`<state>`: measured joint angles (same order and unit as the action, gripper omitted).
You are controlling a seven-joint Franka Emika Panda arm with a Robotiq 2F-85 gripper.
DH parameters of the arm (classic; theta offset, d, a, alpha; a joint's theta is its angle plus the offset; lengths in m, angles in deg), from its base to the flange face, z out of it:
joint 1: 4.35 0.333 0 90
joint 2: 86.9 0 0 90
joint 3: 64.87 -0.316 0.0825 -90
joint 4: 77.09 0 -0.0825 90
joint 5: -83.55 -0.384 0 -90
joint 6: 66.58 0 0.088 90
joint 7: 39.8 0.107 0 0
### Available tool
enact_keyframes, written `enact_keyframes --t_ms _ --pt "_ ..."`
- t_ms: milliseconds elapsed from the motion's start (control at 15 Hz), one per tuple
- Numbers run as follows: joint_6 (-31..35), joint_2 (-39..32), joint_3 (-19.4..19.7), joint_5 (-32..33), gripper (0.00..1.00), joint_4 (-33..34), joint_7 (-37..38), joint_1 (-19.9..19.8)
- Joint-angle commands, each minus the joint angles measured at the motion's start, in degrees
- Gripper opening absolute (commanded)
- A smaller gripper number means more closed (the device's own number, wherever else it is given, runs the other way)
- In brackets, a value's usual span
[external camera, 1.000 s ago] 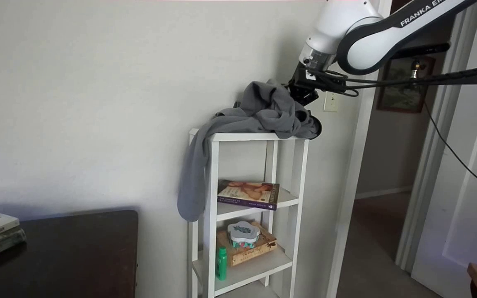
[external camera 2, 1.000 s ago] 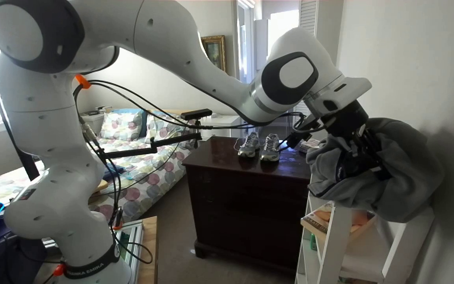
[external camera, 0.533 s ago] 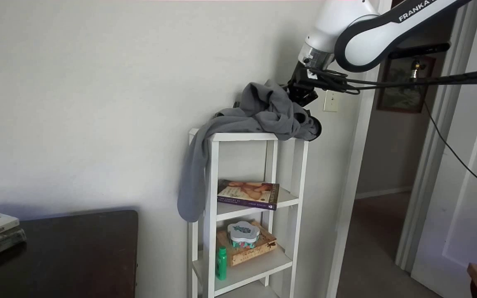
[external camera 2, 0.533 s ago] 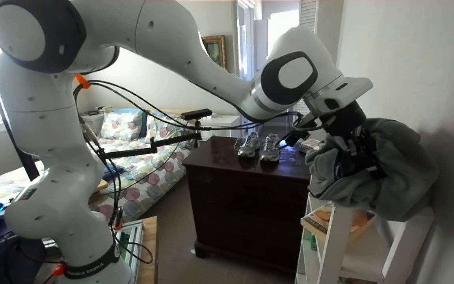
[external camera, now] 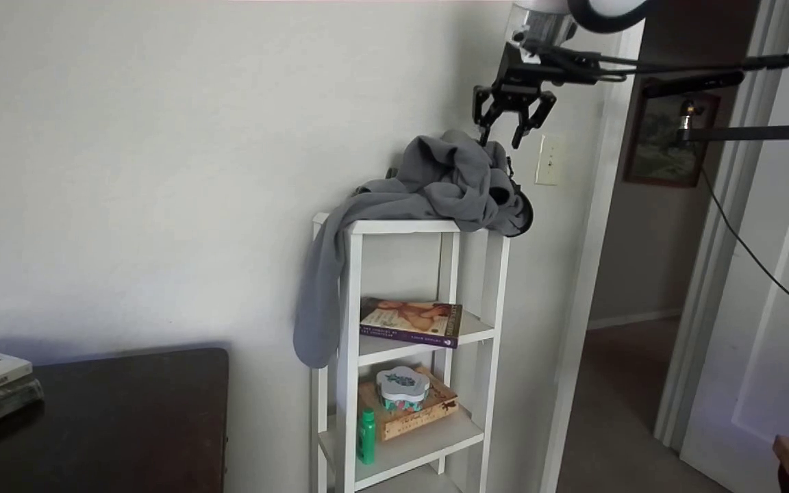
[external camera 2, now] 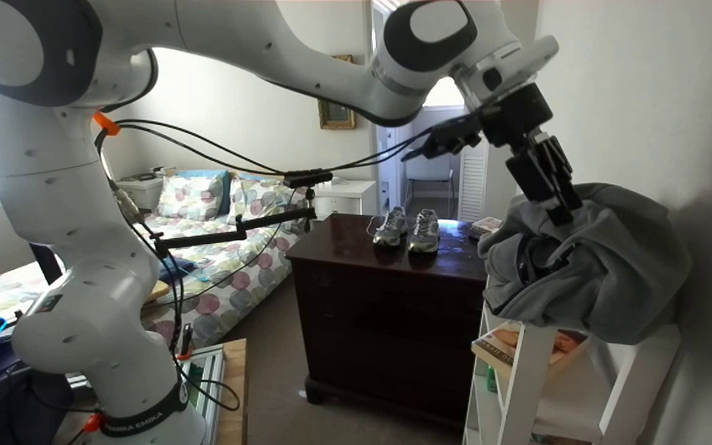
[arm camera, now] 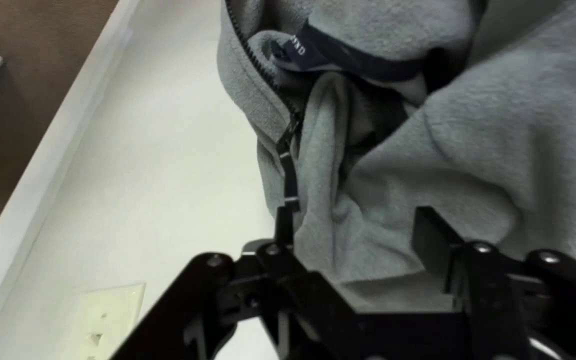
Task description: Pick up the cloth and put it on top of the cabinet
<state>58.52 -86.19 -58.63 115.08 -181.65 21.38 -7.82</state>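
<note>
Well, the gray cloth (external camera: 439, 195) lies heaped on the white surface (external camera: 401, 227), one end dangling. My end effector (external camera: 501, 141) is spread wide; I can't tell if it's touching. The cloth looks soft and light; I'd pinch a thick fold (external camera: 471, 164).

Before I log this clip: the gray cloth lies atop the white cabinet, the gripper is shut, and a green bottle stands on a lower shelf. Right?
No: the gripper is open; the wrist view shows its fingers apart. The gray cloth does lie atop the white cabinet, and the green bottle stands on a lower shelf.
</note>
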Motion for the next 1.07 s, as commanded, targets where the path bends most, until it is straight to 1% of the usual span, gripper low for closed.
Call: enact_keyframes --t_ms 0,67,133,200,267,467,733,800,867,1000 --pt "-11.4 5.0 -2.9 2.8 0.97 2.4 3.8 0.6" --pt "-16.2 6.2 -4.0 3.9 0.99 3.6 4.5 0.6" --pt "-19.5 7.0 -4.9 3.6 1.00 4.5 4.2 0.5" --pt "-23.3 8.0 -5.4 1.7 1.00 5.7 2.7 0.6" --pt "-25.3 8.7 -6.0 0.9 1.00 6.5 2.0 0.6" --pt "-27.2 11.6 -6.8 -2.3 1.00 7.7 0.5 0.8" --pt "-27.2 13.3 -6.8 -9.9 1.00 9.3 -3.8 0.9" --pt "-26.2 13.7 -6.6 -12.1 1.00 9.1 -5.4 1.0" --pt "-26.3 12.9 -7.7 -8.3 1.00 8.8 -2.8 -0.1" --pt "-26.3 13.2 -7.7 -10.1 1.00 9.1 -4.1 -0.1"
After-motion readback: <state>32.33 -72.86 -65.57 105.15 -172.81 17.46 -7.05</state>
